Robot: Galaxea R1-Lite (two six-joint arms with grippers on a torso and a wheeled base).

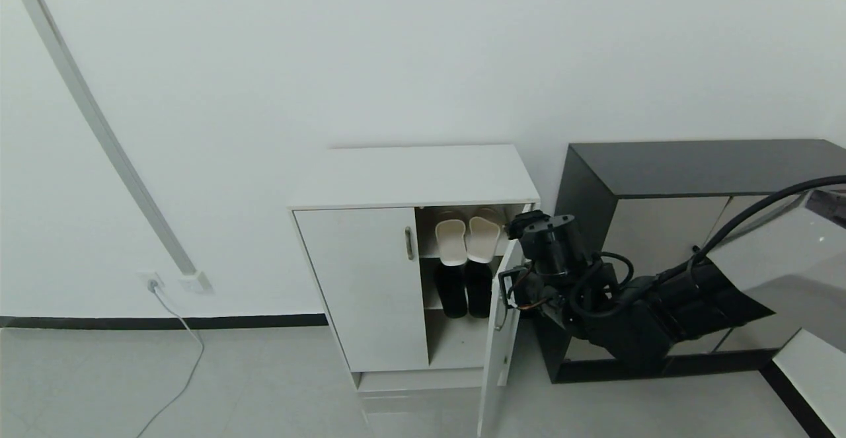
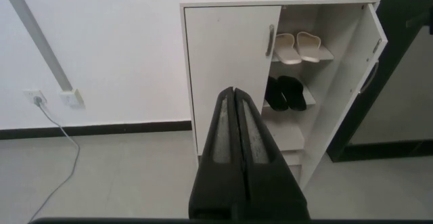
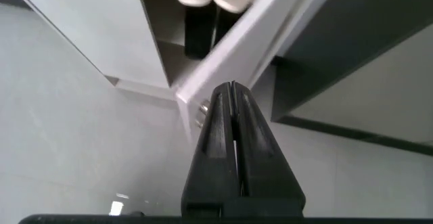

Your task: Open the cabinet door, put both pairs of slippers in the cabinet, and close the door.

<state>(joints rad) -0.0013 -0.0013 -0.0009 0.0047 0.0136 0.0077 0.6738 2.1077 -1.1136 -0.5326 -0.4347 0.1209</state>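
Note:
The white cabinet (image 1: 410,175) stands against the wall with its right door (image 1: 501,352) swung open and its left door (image 1: 363,286) closed. A white pair of slippers (image 1: 466,240) lies on the upper shelf, and a black pair (image 1: 462,289) sits on the shelf below. My right gripper (image 1: 517,226) is shut and empty, its tips against the outer face of the open door (image 3: 250,41) near the top. My left gripper (image 2: 235,92) is shut with nothing in it, held well back from the cabinet front (image 2: 226,68) and facing it.
A black cabinet (image 1: 694,160) with glossy fronts stands right of the white one, just behind my right arm. A wall socket with a trailing cable (image 1: 155,284) is at the left. Open grey floor (image 1: 231,385) lies in front.

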